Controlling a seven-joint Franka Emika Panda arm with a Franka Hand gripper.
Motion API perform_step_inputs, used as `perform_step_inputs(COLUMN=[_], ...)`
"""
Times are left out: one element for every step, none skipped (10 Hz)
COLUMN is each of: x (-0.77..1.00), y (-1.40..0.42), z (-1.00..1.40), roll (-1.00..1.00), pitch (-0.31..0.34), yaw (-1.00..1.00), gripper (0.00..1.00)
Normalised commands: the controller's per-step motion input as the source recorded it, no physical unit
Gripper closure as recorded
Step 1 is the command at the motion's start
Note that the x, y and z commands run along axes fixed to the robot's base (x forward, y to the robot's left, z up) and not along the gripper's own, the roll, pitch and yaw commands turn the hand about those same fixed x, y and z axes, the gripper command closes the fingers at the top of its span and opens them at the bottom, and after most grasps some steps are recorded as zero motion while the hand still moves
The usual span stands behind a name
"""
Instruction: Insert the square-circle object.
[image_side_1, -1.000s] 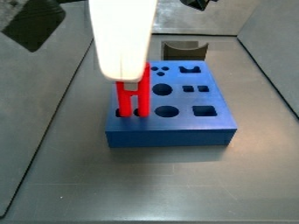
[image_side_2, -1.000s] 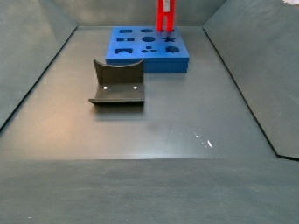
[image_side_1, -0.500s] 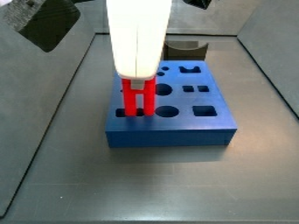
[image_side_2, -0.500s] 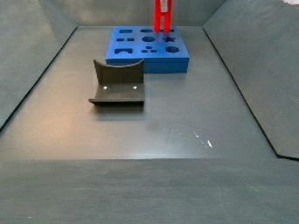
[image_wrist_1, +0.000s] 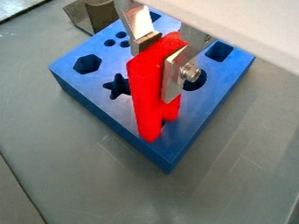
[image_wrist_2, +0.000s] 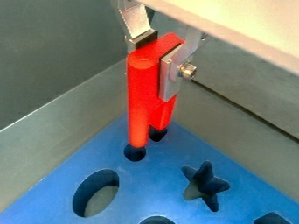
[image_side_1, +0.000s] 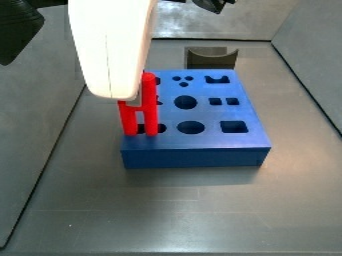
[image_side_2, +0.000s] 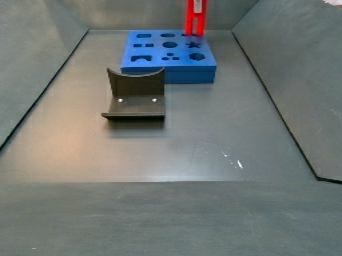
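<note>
My gripper is shut on the square-circle object, a bright red peg of two joined bars, held upright by its upper part. The flat silver fingers clamp it from both sides. It stands over the blue block with shaped holes. Its lower end sits at the mouth of a small hole near the block's corner; I cannot tell how deep it goes. In a side view the peg stands at the block's near-left part, under the white gripper body. The peg and block show far back.
The fixture stands on the grey floor in front of the block, and shows behind the block in the opposite side view. Grey walls slope up around the floor. The block has star, hexagon, round and square holes.
The gripper with the red peg has shifted slightly sideways over the block's corner, first one way, then back past where it started. Its height looks the same. The block has not moved.
</note>
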Motion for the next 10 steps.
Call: perform_step_inputs(x=[0.07,0.13,0.35,0.39,0.4,0.39,0.25,0.05,-0.01,-0.07], y=[0.09,0.09,0.09,0.06,0.0,0.0,0.0,0.0,-0.07,-0.07], z=[-0.4,-0.39,-0.42,-0.43,-0.45,-0.45,-0.51,-0.74,-1.0,-1.0], roll=[0.01,0.02,0.02,0.02,0.01,0.01,0.0,0.01,0.1,0.12], pitch=[0.0,0.016,0.106,0.113,0.099,0.091,0.021,-0.017,-0.099,-0.096], yaw=[0.14,0.11,0.0,0.0,0.0,0.0,0.0,0.0,0.0,0.0], gripper=[1.0,1.0,1.0,1.0,1.0,1.0,1.0,1.0,1.0,1.0])
